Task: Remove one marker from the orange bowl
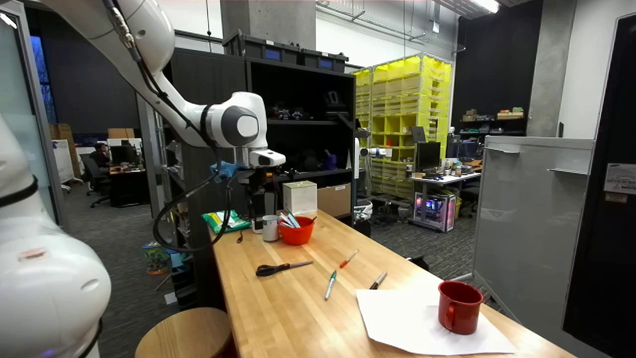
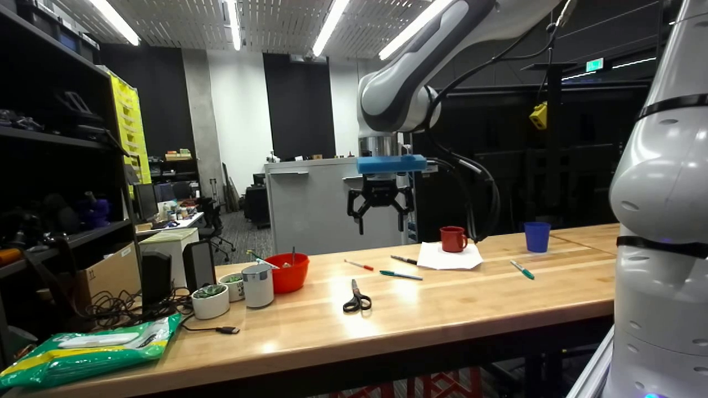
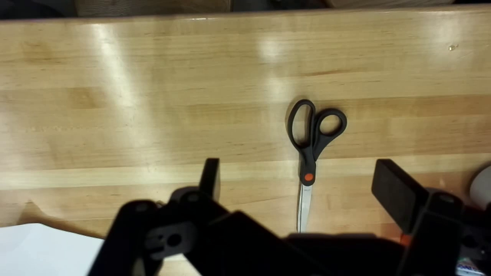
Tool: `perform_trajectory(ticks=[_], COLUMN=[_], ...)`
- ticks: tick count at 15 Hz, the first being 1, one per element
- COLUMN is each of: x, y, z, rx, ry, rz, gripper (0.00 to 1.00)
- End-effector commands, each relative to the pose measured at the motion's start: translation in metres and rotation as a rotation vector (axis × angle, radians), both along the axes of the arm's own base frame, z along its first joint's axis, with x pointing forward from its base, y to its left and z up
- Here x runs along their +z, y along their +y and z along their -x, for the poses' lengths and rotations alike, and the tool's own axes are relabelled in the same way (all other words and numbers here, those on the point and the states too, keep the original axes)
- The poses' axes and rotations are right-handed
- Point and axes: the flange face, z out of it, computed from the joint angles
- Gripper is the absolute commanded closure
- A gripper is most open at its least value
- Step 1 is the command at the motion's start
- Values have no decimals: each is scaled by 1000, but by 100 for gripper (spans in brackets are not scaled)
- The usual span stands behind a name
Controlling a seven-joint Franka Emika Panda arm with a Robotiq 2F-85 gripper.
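Observation:
The orange bowl (image 1: 296, 236) stands on the table and holds several markers (image 1: 290, 220). It also shows in an exterior view (image 2: 291, 277) with a few markers (image 2: 268, 263) leaning over its rim. In the wrist view only a sliver of the bowl (image 3: 405, 239) shows behind a finger. My gripper (image 2: 381, 225) is open and empty, pointing down, well above the table. In the wrist view the gripper (image 3: 297, 168) has its fingers wide apart over the scissors. Loose on the table lie a green marker (image 2: 401, 275), a red marker (image 2: 359, 265) and a black marker (image 2: 404, 259).
Black scissors (image 3: 307, 165) lie below the gripper. A white mug (image 2: 258, 286) stands close beside the bowl, with small plant pots (image 2: 211, 303) and speakers (image 2: 199, 262) nearby. A dark red mug (image 1: 459, 307) stands on white paper (image 1: 397, 318). A blue cup (image 2: 537, 237) stands farther off.

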Motion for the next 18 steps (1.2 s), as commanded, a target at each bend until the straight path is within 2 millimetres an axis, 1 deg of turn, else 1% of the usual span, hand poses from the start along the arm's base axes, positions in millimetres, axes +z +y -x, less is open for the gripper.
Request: perform_trajectory(ticks=[1,3,5,7,11,15,18], x=[0,0,3,0,-8,-21,-31], y=[0,0,-4,-5,-9,-11,-9], z=[0,0,-4,-18,-59,-108,-146], rx=[0,0,-8,-11,-31,-23,-10], ry=[1,0,-21,-44,-121,-157,-153], rz=[0,0,-39,-81,-250,-436,-530], gripper=[0,0,0,0,0,0,0])
